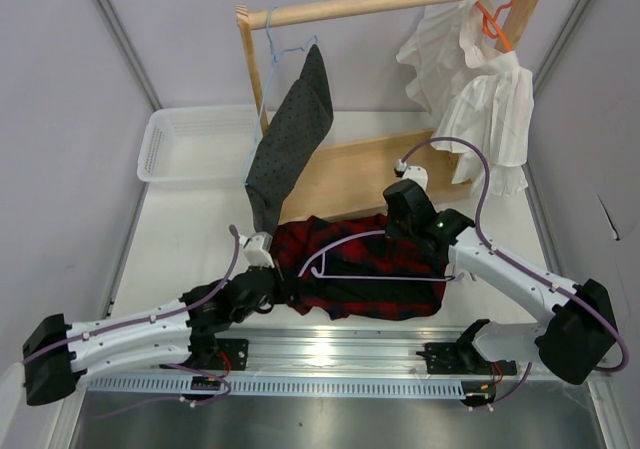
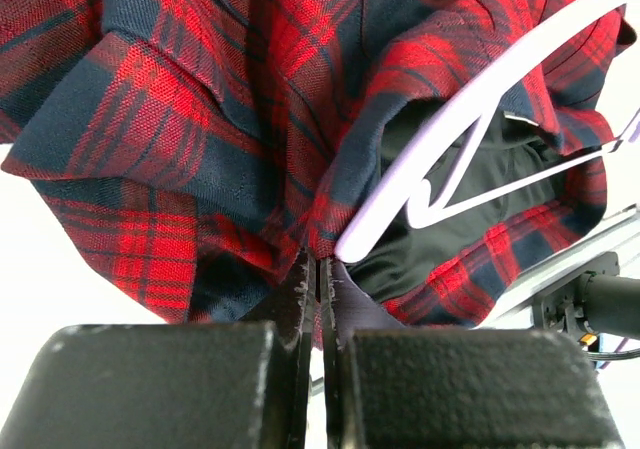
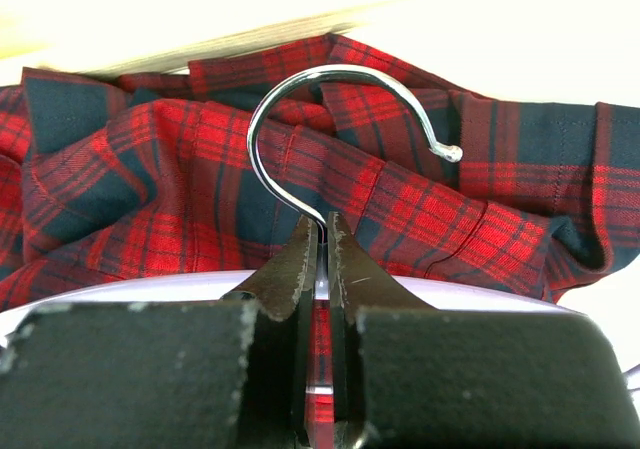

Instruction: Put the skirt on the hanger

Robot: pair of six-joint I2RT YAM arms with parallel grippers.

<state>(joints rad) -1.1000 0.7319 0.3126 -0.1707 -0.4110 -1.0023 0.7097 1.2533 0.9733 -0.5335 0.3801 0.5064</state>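
Note:
The red-and-navy plaid skirt lies crumpled on the table between the arms. The lilac hanger lies across it, one arm end at the skirt's opening, where the black lining shows. My left gripper is at the skirt's left edge. In the left wrist view it is shut on a fold of the skirt, just beside the hanger's end. My right gripper is shut on the stem of the silver hook, above the hanger's body and the skirt.
A wooden rack stands behind. It holds a dark grey speckled garment on a light blue hanger and a white ruffled garment on an orange hanger. A white basket sits back left. A metal rail runs along the near edge.

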